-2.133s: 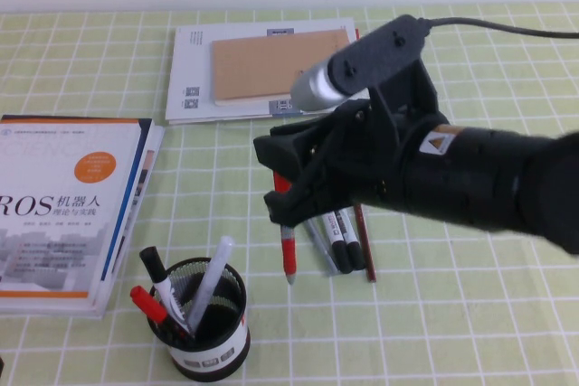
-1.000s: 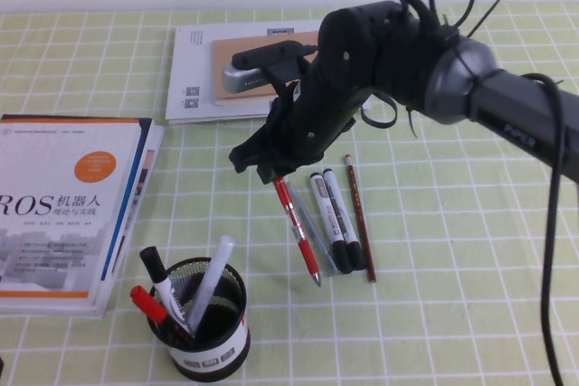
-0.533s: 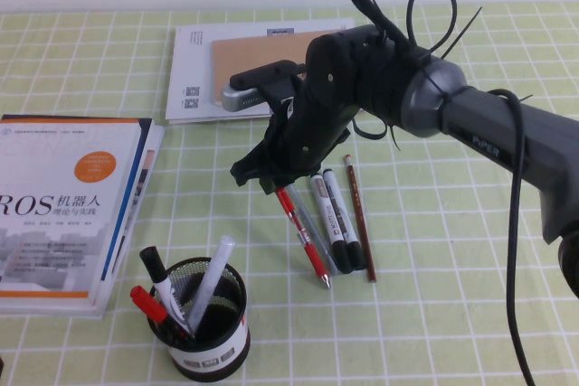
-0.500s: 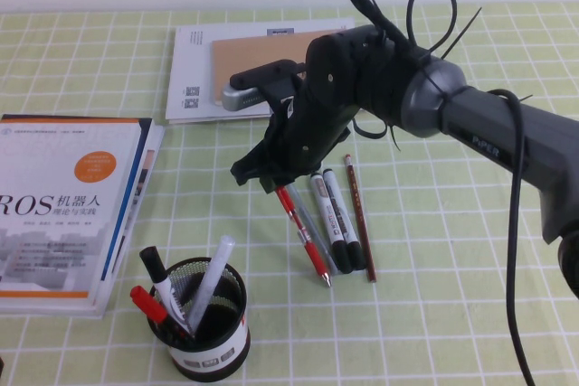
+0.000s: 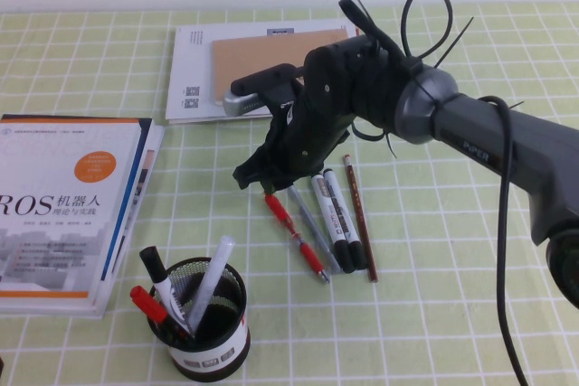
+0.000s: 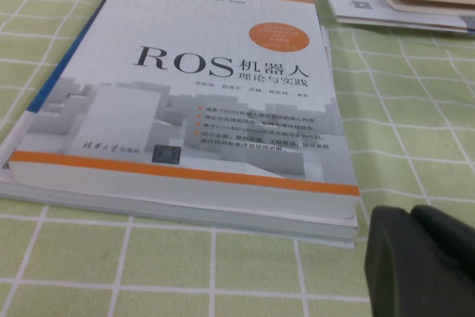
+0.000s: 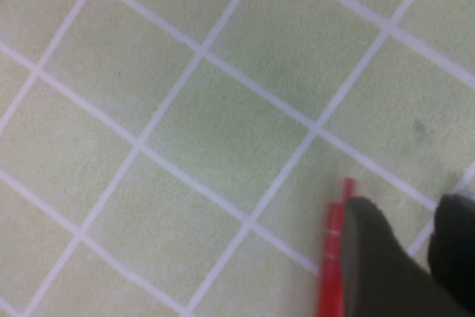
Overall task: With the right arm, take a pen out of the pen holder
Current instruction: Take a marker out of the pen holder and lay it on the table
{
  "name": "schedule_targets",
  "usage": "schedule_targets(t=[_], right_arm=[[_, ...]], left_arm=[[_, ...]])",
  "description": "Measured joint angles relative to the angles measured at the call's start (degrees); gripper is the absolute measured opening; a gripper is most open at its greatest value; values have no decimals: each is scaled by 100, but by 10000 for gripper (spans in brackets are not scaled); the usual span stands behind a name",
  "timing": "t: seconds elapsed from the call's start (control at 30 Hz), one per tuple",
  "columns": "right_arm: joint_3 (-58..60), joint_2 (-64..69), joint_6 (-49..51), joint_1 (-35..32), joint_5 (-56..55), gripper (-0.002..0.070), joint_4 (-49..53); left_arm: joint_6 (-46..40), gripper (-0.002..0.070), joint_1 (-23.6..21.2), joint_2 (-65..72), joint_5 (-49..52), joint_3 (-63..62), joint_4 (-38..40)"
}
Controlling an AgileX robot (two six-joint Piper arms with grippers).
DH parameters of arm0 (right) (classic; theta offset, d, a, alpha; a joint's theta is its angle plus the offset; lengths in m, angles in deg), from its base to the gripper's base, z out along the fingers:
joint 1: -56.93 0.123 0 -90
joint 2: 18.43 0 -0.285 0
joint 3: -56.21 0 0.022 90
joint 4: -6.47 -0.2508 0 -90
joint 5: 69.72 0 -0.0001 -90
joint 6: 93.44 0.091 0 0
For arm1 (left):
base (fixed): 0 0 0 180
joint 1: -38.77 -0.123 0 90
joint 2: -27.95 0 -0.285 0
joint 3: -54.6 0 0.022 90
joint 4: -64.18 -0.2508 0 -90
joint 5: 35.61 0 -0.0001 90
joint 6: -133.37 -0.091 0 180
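The red pen [image 5: 297,237] hung tilted from the right gripper [image 5: 256,178] half a second ago. Now it lies flat on the checked cloth [image 5: 434,314], just beside a grey pen [image 5: 314,228], two black markers [image 5: 336,221] and a brown pencil [image 5: 359,214].

The right wrist view shows that the gripper has let go: its fingers [image 7: 371,257] stand apart, with the pen outside them. The left gripper [image 6: 419,257] appears only in its own wrist view, near the corner of the ROS book [image 6: 223,109]. Whether it is clenched I cannot tell.

The pen holder [image 5: 213,350] holds a black marker [image 5: 152,264], a red marker [image 5: 145,300] and a silver pen [image 5: 215,277].

The red pen's long axis runs diagonally. Its rear end is just under the gripper, and its tip points toward the robot and to the right.
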Motion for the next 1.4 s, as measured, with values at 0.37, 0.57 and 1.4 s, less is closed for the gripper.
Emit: schedule_targets(t=[0.37, 0.57, 1.4], right_arm=[[100, -117, 0, 0, 71, 161, 25], [1211, -1181, 0, 0, -91, 44, 34], [5234, -5030, 0, 0, -450, -12, -328]], left_arm=[[0, -8, 0, 0, 0, 0, 0], [0, -8, 0, 0, 0, 0, 0], [0, -8, 0, 0, 0, 0, 0]])
